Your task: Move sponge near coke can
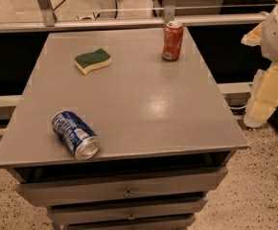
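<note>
The sponge (93, 60), dark green on top over pale yellow foam, lies flat on the grey table top (144, 104) at the back left. The coke can (172, 41), red-orange with a silver top, stands upright at the back of the table, right of centre, well apart from the sponge. My arm, white with pale yellow parts, is at the right edge of the view. The gripper (267, 96) hangs there beside the table, off its right side, far from the sponge and holding nothing.
A blue and silver can (75, 134) lies on its side near the table's front left corner. The table is a drawer cabinet with slightly open drawers (127, 188) at the front. A rail and glass wall (129, 22) run behind it.
</note>
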### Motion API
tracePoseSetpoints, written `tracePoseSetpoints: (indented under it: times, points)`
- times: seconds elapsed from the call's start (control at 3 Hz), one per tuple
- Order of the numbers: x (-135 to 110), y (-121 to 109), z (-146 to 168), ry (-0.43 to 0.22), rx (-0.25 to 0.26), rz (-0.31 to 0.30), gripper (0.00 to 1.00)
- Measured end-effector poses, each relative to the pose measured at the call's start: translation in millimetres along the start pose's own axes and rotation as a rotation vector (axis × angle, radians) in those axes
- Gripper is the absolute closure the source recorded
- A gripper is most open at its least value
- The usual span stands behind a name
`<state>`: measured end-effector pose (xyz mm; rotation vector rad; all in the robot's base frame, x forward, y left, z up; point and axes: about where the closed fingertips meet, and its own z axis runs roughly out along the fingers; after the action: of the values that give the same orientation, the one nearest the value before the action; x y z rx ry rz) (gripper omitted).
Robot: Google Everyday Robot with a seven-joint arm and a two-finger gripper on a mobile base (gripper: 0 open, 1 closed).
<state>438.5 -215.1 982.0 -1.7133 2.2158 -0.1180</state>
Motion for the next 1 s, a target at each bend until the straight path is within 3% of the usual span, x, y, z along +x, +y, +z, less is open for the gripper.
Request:
tracePoseSetpoints:
  times: [0.33, 0.67, 1.0]
  points:
    - [0, 0, 0, 0.000, 0.000, 0.000, 0.00]
    - [-15, -14, 13, -0.034, 0.025, -0.004, 0.00]
    - [-47, -42, 42, -0.086, 0.069, -0.005, 0.00]
